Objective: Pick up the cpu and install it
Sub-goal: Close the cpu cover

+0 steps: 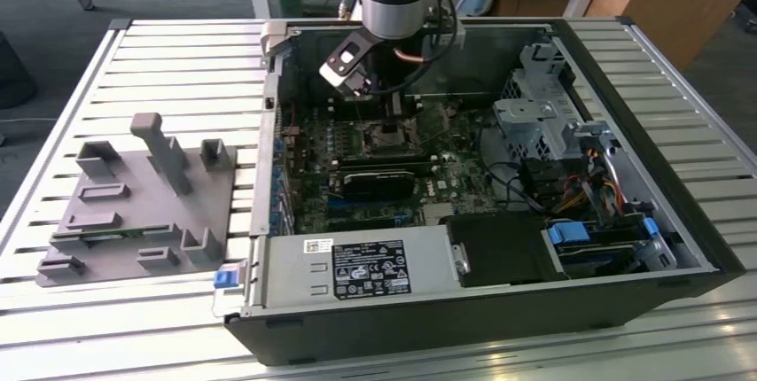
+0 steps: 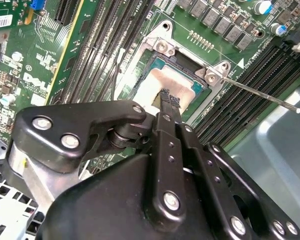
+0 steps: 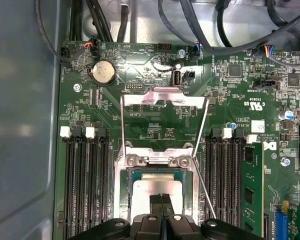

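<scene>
The cpu (image 3: pixel 149 189) lies flat in the motherboard socket (image 3: pixel 124 182), its silvery top showing inside the black frame; in the second wrist view the cpu (image 2: pixel 155 80) looks pale and bright. My gripper (image 3: pixel 161 201) hangs straight over it, fingers pressed together with nothing between them, the tips at or just above the chip's top. In the second wrist view the gripper (image 2: pixel 169 98) points down at the cpu's middle. In the exterior view the gripper (image 1: pixel 391 104) reaches into the open computer case above the socket (image 1: pixel 388 136).
The socket's metal load plate (image 3: pixel 163 96) is flipped up and its thin lever (image 2: pixel 260 92) stands free. Memory slots (image 3: pixel 85 185) flank the socket. A grey tray with blocks (image 1: pixel 130 204) lies outside the case at the exterior view's left. A power supply (image 1: pixel 355 270) and drive cage (image 1: pixel 538 124) crowd the case.
</scene>
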Available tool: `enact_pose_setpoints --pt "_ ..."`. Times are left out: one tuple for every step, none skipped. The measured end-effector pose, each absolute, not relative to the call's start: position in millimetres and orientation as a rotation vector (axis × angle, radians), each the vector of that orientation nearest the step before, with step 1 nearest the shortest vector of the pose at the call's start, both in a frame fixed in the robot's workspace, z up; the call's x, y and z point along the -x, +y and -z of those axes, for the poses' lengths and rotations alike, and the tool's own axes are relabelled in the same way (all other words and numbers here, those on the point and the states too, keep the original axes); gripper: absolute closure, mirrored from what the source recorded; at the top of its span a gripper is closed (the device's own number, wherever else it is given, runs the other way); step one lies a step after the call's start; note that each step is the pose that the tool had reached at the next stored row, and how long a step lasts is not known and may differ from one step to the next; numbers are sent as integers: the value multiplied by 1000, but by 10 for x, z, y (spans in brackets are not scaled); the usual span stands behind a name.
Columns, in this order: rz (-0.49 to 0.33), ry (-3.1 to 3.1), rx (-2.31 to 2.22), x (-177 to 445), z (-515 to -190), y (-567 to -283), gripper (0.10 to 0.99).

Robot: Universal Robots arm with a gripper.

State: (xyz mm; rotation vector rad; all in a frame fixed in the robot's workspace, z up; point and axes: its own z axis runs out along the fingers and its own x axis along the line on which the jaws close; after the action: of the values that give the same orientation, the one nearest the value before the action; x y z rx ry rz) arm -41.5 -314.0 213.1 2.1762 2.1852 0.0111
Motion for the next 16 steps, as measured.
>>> enact_pose_setpoints --pt "-11 2185 -2176 415 -2137 -3140 980" --pt "-11 2185 -2176 415 -2142 -3140 980" --pt "-11 2185 -2176 415 -2144 -3139 980" --pt "-12 2185 -2176 415 -2144 -3139 980" --pt "-12 2185 -2176 415 -2146 -3139 980" --pt "-11 2185 -2176 415 -2150 -3140 980" --pt "-11 2185 -2176 415 -2154 -3140 980" --pt "-11 2185 -2176 415 -2157 -3140 980" --pt "-11 2185 -2176 415 -2161 -3140 980" --pt "-11 2185 -2176 415 -2164 -3139 980" --pt "-11 2185 -2176 415 -2166 -3139 980" --pt "-12 2185 -2176 415 -2167 -3139 980" --pt "-11 2185 -2177 415 -2169 -3140 980" --pt "-11 2185 -2177 416 -2174 -3140 980" --pt "-11 2185 -2177 416 -2180 -3140 980" --pt "-11 2185 -2177 415 -2185 -3140 980"
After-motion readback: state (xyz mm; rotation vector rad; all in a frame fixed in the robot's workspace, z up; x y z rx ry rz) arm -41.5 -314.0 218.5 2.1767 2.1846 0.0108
